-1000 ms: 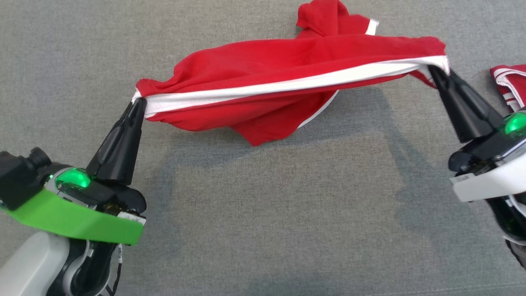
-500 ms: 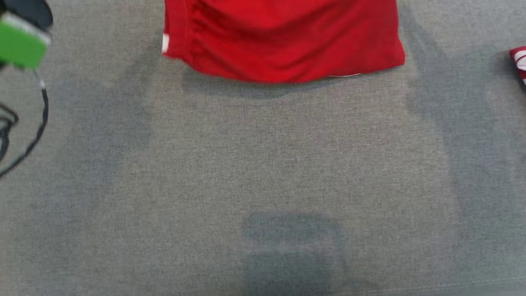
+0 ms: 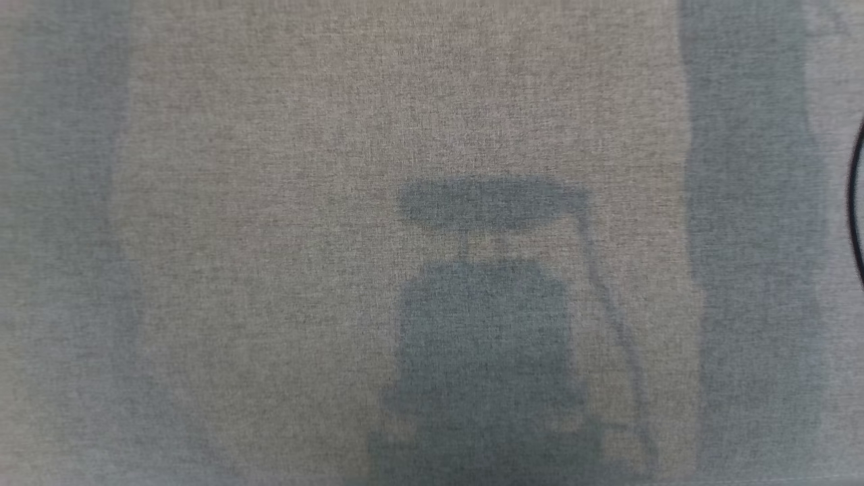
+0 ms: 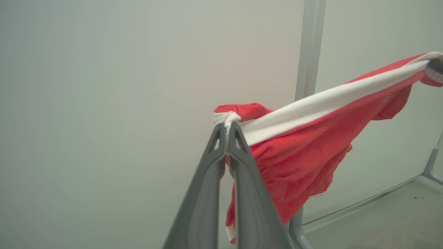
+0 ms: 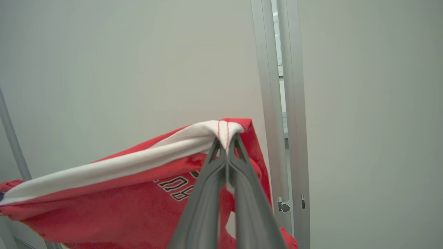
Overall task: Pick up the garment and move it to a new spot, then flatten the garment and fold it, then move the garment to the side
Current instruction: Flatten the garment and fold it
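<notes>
1. Between the two arms, up before a pale wall (image 4: 104, 86), hangs the red garment (image 4: 297, 152), pulled long from one grip to the other.
2. The left jaws are closed on one end of its white band (image 4: 328, 100), and the cloth is bunched at their tips. In the left wrist view the loose red part falls down on the right side of the fingers (image 4: 249, 200), which hide a strip of it.
3. The right jaws are closed on the other end of the band, which folds over their tips. Below it the cloth sags to the left of that view, with dark-edged lettering (image 5: 176, 186) partly covered by the fingers.
4. A grey metal post (image 4: 311, 45) stands upright behind the garment, close to the wall. In the right wrist view it rises just beside the gripped end and carries a small bracket (image 5: 283, 206) low down.
5. At the lower right of the left wrist view, a metal rail (image 4: 363, 204) runs along the foot of the wall.
6. The head view looks down on the grey cloth counter (image 3: 270, 202). On it lie soft shadows (image 3: 482, 337), one blocky in the middle and a long band at each side.
7. A thin black cable (image 3: 857, 202) curves at the right edge of that view.
8. Whether the lowest hem touches anything, I cannot tell.
</notes>
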{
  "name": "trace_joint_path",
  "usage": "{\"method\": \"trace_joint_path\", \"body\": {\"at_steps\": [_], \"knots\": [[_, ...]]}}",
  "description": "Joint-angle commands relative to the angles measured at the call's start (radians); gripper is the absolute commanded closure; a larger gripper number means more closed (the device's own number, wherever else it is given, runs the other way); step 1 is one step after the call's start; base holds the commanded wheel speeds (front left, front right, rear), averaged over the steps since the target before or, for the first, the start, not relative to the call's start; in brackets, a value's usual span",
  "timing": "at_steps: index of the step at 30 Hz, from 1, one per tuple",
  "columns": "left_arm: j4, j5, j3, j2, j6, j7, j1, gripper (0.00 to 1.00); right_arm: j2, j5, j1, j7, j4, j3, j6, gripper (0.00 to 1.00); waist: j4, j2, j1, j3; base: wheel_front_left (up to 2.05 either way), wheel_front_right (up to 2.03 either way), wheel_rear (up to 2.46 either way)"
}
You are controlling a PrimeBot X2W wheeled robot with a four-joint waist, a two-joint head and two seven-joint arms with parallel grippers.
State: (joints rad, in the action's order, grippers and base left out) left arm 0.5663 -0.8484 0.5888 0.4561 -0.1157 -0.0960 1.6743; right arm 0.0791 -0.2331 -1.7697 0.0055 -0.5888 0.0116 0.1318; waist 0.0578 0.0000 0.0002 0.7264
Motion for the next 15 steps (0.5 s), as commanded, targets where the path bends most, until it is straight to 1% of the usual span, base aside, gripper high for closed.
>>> {"method": "trace_joint_path", "body": {"at_steps": [1,3,4,6,9,10,11,15], "knots": [[0.024,0.024,0.016,-0.002,-0.008,-0.044,0.015,1.0,0.002,-0.014,0.005,-0.018,-0.03,0.005,-0.002,1.0,-0.005,0.0,-0.0002,0.054,0.0,0.0,0.0],[0.062,0.004,0.047,-0.016,-0.015,-0.077,-0.022,1.0,-0.002,-0.036,0.05,-0.047,-0.067,0.039,-0.002,1.0,-0.019,0.0,-0.0002,0.066,0.0,0.0,0.0],[0.068,0.005,0.076,-0.016,-0.015,-0.089,-0.045,1.0,0.003,-0.048,0.086,-0.058,-0.083,0.067,-0.002,1.0,-0.024,0.0,-0.0002,0.07,0.0,0.0,0.0],[0.065,-0.028,0.137,-0.013,-0.015,-0.109,-0.098,1.0,0.024,-0.088,0.151,-0.091,-0.097,0.109,-0.002,1.0,-0.034,0.0,-0.0002,0.07,0.0,0.0,0.0],[0.05,-0.079,0.216,0.02,-0.014,-0.139,-0.187,1.0,0.046,-0.17,0.269,-0.13,-0.09,0.173,-0.001,1.0,-0.051,0.0,-0.0002,0.06,0.0,0.0,0.0],[0.05,-0.079,0.216,0.02,-0.014,-0.139,-0.187,1.0,0.046,-0.17,0.269,-0.13,-0.09,0.173,-0.001,1.0,-0.051,0.0,-0.0002,0.06,0.0,0.0,0.0],[0.044,-0.096,0.233,0.033,-0.014,-0.148,-0.221,1.0,0.057,-0.197,0.312,-0.141,-0.081,0.194,-0.001,1.0,-0.056,0.0,-0.0002,0.057,0.0,0.0,0.0],[0.006,-0.162,0.285,0.08,-0.014,-0.165,-0.349,1.0,0.121,-0.291,0.483,-0.175,-0.02,0.29,-0.002,1.0,-0.075,0.0,-0.0002,0.039,0.0,0.0,0.0]]}}
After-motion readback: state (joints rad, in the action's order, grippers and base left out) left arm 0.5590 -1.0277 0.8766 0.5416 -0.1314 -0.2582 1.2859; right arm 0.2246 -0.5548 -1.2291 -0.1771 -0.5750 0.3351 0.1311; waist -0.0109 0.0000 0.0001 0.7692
